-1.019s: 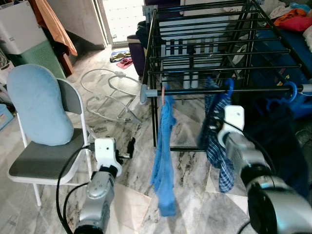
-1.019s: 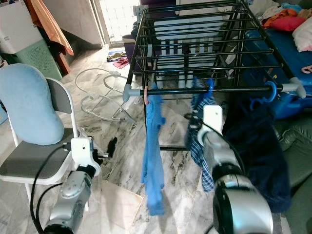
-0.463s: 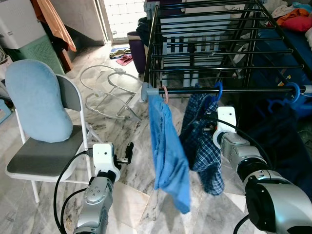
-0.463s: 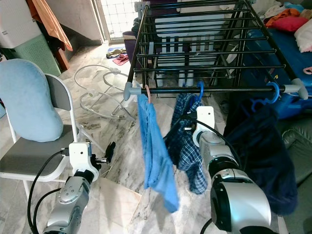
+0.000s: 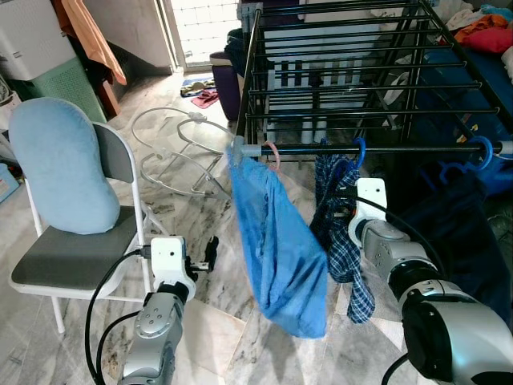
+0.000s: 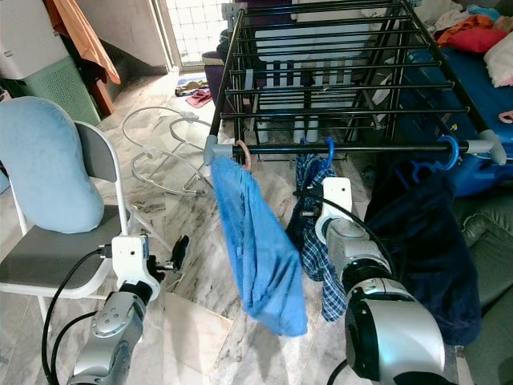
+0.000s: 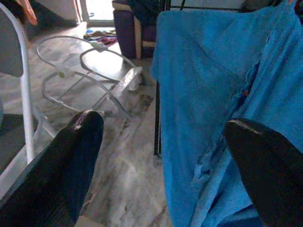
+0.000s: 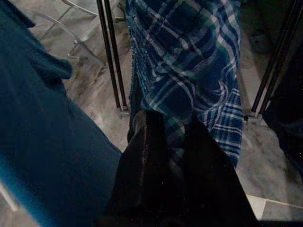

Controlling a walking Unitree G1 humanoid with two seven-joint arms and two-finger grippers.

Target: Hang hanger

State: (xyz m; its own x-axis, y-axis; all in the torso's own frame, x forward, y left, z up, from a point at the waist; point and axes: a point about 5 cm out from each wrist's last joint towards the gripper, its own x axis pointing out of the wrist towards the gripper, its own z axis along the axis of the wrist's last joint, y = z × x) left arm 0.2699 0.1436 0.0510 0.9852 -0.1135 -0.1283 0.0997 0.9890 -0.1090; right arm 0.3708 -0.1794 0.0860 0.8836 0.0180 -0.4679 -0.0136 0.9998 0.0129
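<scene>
Marble floor is spread under a black rack, with a chair and blue cushion set at the robot's left. On the rack's front rail a blue cloth is hung from a pink hanger, tilted out at its lower end. Just beside it a plaid shirt is hung from a blue hanger hooked over the same rail. A dark garment is hung further right. The right gripper is seen clamped on the plaid shirt's fabric, fingers together, just below the rail. The left gripper is held low near the chair, fingers apart, facing the blue cloth without touching it.
</scene>
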